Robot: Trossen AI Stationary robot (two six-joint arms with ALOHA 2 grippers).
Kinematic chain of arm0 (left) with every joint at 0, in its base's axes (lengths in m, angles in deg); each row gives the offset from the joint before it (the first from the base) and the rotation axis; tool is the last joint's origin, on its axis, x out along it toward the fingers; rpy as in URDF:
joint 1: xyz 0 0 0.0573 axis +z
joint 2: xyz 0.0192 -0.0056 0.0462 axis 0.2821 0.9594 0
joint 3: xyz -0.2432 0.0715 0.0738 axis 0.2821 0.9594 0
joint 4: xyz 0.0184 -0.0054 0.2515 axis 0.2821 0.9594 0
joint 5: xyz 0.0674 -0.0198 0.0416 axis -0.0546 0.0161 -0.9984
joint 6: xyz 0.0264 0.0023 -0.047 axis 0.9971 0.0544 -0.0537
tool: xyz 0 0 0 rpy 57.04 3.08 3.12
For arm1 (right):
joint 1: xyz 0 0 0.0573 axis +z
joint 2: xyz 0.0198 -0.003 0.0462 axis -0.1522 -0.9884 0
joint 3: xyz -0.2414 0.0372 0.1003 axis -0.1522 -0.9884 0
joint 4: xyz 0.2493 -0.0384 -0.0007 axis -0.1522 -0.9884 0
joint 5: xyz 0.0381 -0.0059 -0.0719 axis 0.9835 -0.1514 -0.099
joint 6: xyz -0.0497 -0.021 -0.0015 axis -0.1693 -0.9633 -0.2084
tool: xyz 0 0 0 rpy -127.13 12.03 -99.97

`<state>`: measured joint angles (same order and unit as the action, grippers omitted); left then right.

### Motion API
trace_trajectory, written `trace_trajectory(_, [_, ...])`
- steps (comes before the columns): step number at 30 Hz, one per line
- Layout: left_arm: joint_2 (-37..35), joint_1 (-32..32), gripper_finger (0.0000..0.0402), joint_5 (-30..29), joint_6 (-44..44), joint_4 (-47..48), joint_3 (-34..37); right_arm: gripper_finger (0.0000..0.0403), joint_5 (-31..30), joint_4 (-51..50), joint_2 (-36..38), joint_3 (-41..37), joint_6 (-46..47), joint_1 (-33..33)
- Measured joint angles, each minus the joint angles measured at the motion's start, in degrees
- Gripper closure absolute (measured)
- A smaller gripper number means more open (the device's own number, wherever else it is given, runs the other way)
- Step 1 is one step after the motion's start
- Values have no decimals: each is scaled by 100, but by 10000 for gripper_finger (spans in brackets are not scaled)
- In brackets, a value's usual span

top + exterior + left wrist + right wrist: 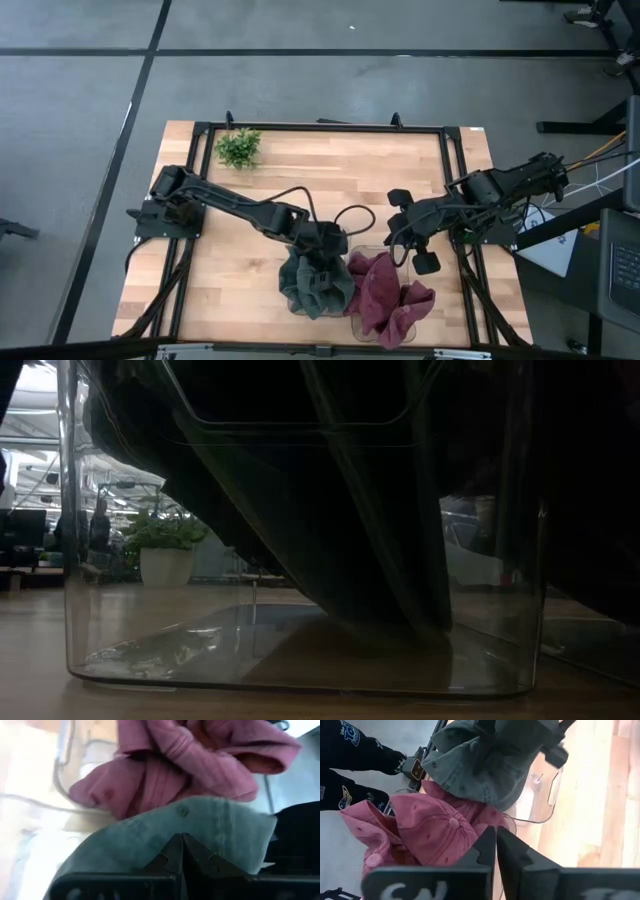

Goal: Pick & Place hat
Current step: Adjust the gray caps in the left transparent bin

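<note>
Hat-wise, the grey-green hat (317,285) was sitting at the near edge of the desk, around the middle, draped over the clear plastic bin (352,252) with the left gripper (325,250) right on top of it. In the left wrist view that gripper's fingers (172,857) were pinched together with the grey-green fabric (200,827) bunched around the tips, so it had the hat clamped. Just beside it, toward the right side of the desk, was a heap of pink hats (385,295), touching the grey-green one and spilling over the near edge. The right gripper (412,232) hung over the desk just past the pink pile, apart from both; in its wrist view its fingers (487,847) were closed against each other with nothing between them. A little potted plant (238,147) sat at the far left corner. The low view mostly showed the bin's clear wall (90,610) with dark cloth hanging inside.
</note>
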<state>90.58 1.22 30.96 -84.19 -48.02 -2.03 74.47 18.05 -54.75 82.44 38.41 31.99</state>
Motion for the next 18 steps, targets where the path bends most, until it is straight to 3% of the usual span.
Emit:
trace_trajectory(12, [-475,-499,401,-1346,-233,1341,0,399,0,-3,0,0,16,-1])
trace_trajectory(18, [-836,-838,400,-2392,-569,2499,0,384,180,-181,0,0,545,9])
